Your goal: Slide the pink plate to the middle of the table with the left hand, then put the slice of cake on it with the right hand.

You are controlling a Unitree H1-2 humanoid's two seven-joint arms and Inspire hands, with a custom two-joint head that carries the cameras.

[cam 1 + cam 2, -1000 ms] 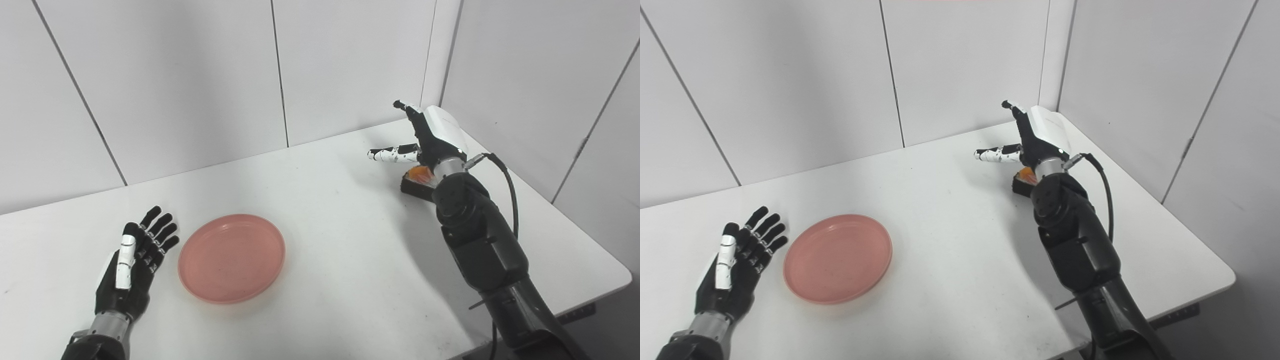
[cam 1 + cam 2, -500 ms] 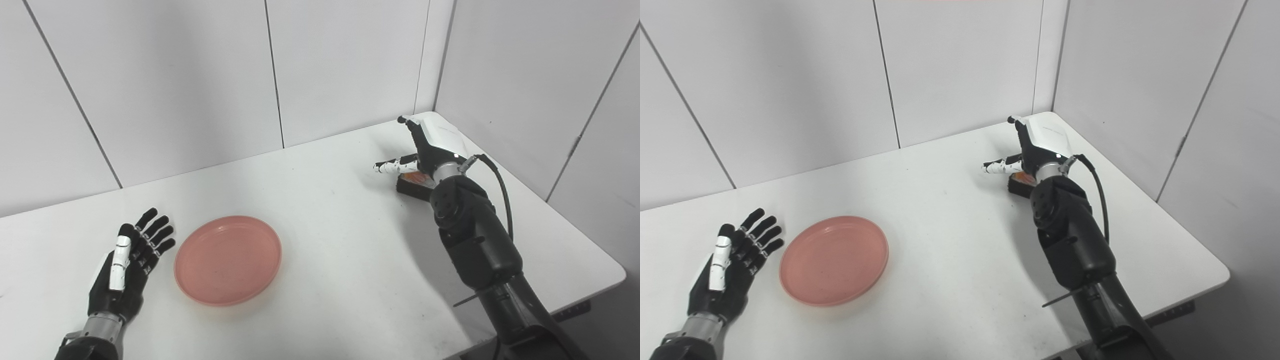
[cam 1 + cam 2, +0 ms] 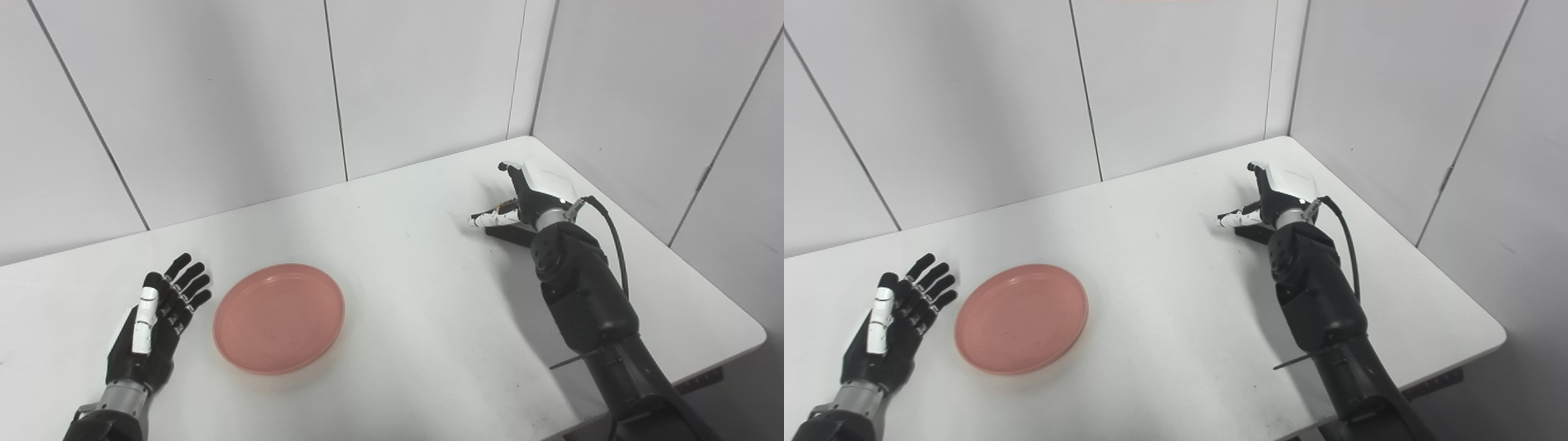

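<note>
The pink plate point(image 3: 278, 317) lies empty on the white table point(image 3: 422, 294), left of its middle. My left hand point(image 3: 156, 321) lies open on the table just left of the plate, palm up, apart from it. My right hand point(image 3: 534, 191) is low over the slice of cake point(image 3: 505, 233) at the far right of the table. Its fingers are spread, with the thumb point(image 3: 487, 217) reaching across the cake's left side. The hand hides most of the cake; only its dark base shows. I cannot tell if the hand touches it.
White wall panels stand close behind the table and along its right side, meeting in a corner just behind the cake. The table's right and front edges point(image 3: 756, 334) lie near my right forearm point(image 3: 582, 294). A black cable point(image 3: 615, 236) loops off the right wrist.
My right hand has come down from above the cake to low over it, hiding its orange top. The left hand and the plate have stayed put. The camera shifted slightly.
</note>
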